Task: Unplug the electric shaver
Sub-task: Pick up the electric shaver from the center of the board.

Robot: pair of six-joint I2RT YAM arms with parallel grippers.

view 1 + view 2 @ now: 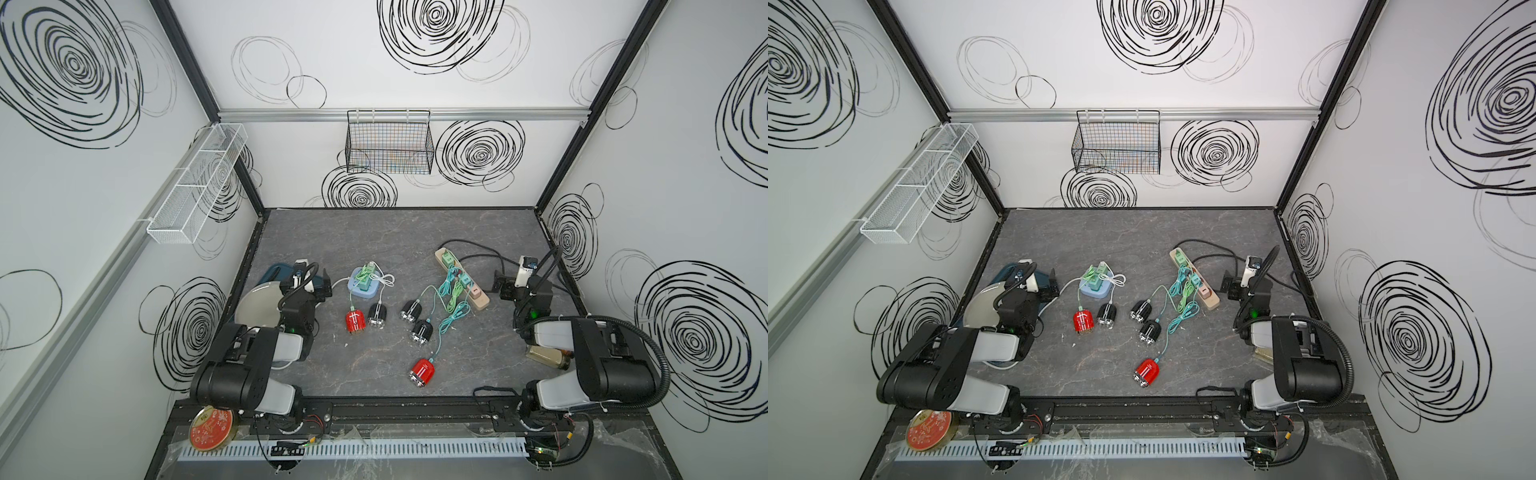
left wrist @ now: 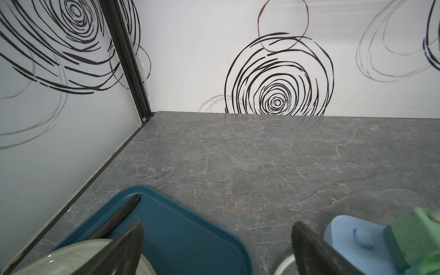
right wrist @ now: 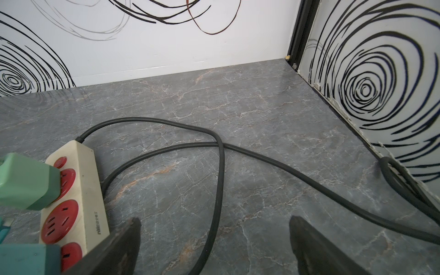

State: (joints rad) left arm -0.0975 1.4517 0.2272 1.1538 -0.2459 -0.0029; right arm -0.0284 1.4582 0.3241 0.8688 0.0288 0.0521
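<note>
Several electric shavers lie mid-table in both top views, some red (image 1: pixel 355 321) (image 1: pixel 422 372) and some black (image 1: pixel 422 331). Thin cables join the left pair to a blue socket cube (image 1: pixel 363 286) (image 2: pixel 352 238) and the others to a beige power strip (image 1: pixel 461 282) (image 3: pixel 78 190), both holding green plugs (image 3: pixel 26 181). My left gripper (image 1: pixel 326 282) (image 2: pixel 217 223) is open and empty, left of the cube. Open and empty too, my right gripper (image 1: pixel 498 286) (image 3: pixel 214 219) hangs just right of the strip, over its black cord (image 3: pixel 221 166).
A blue tray (image 1: pixel 274 272) (image 2: pixel 166 228) and a grey plate (image 1: pixel 259 307) lie under my left arm. A bottle (image 1: pixel 548 357) lies under my right arm. A black wire basket (image 1: pixel 388 141) and a white mesh shelf (image 1: pixel 195 187) hang on the walls.
</note>
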